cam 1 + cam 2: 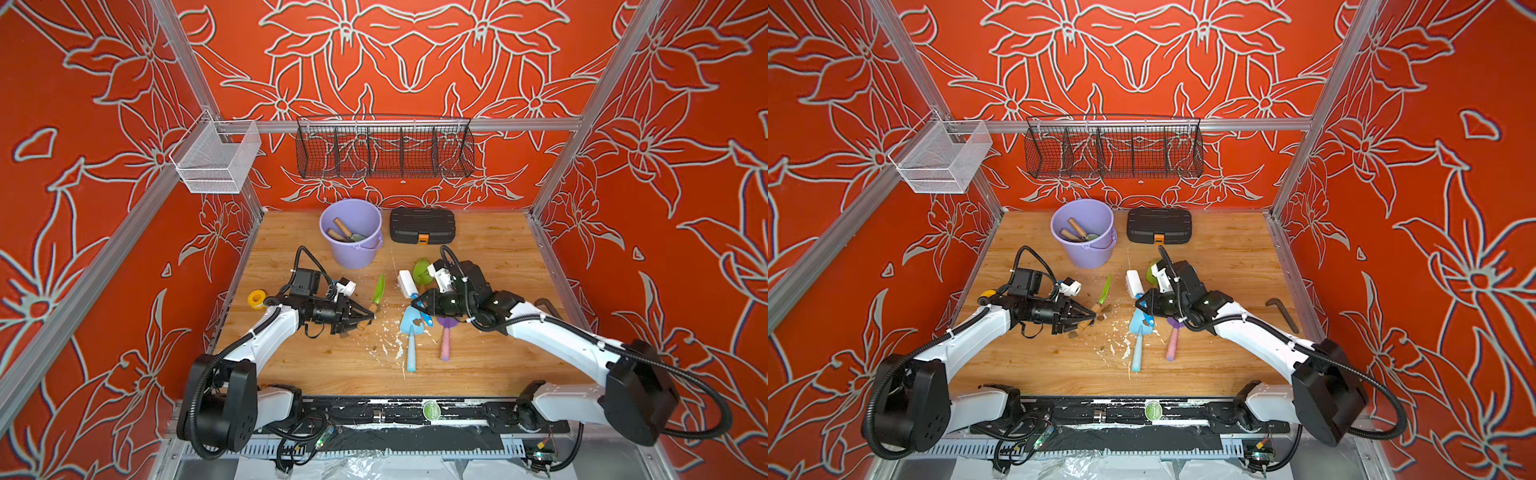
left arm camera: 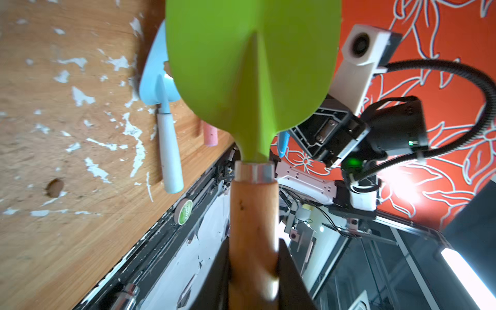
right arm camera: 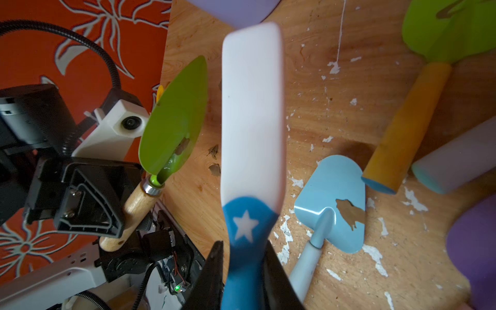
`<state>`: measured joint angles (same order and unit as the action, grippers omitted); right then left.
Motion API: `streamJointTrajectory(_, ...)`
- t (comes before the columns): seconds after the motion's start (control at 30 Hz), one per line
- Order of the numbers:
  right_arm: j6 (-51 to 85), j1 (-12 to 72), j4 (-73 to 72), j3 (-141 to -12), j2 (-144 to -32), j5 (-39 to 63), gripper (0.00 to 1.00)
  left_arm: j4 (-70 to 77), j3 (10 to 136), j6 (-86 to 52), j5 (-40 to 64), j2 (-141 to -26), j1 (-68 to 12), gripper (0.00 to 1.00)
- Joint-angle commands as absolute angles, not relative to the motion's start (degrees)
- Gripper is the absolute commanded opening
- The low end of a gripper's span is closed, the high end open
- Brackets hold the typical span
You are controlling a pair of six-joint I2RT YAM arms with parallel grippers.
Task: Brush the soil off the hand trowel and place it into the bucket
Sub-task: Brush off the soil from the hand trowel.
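Left gripper (image 1: 368,319) is clamped on the pale wooden handle of the lime-green hand trowel (image 1: 378,288), blade on edge, in front of the lavender plastic bucket (image 1: 353,255). Right gripper (image 1: 418,302) pinches the white, blue-handled brush (image 3: 252,107). Brown soil (image 3: 183,146) clings near the blade's neck. Stiff and light, probably; the handle seems the surest hold.

green trowel (image 3: 174,118): wooden handle gripped by left end effector (image 1: 369,318) | soil (image 3: 182,146): brown smear near blade neck | bucket (image 1: 353,255): lavender, upright, table rear

Arms (image 1: 270,332): white link shells, black joints, black corrugated conduit (image 2: 442,65), white wrist-camera housings (image 3: 120,120). Left gripper (image 2: 253,241) and right gripper (image 3: 243,244): black, triangular.
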<state>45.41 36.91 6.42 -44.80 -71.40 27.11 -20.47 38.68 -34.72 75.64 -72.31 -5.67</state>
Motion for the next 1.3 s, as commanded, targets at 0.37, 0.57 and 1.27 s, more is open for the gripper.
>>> streamJointTrajectory(0.37,58.62,36.74,-13.4,-39.3,-65.71,32.63,0.0,-12.51,40.52,-40.61,81.02,-70.35,-5.1,0.0)
streamJointTrajectory(0.57,59.11,37.85,-15.05,-40.49,-67.47,33.48,0.0,-7.11,39.26,-46.69,78.35,-69.01,-4.88,0.0)
streamJointTrajectory(1.27,60.84,42.74,-21.36,-43.02,-73.79,33.94,0.0,-3.34,38.74,-49.67,77.08,-70.22,-3.14,0.0)
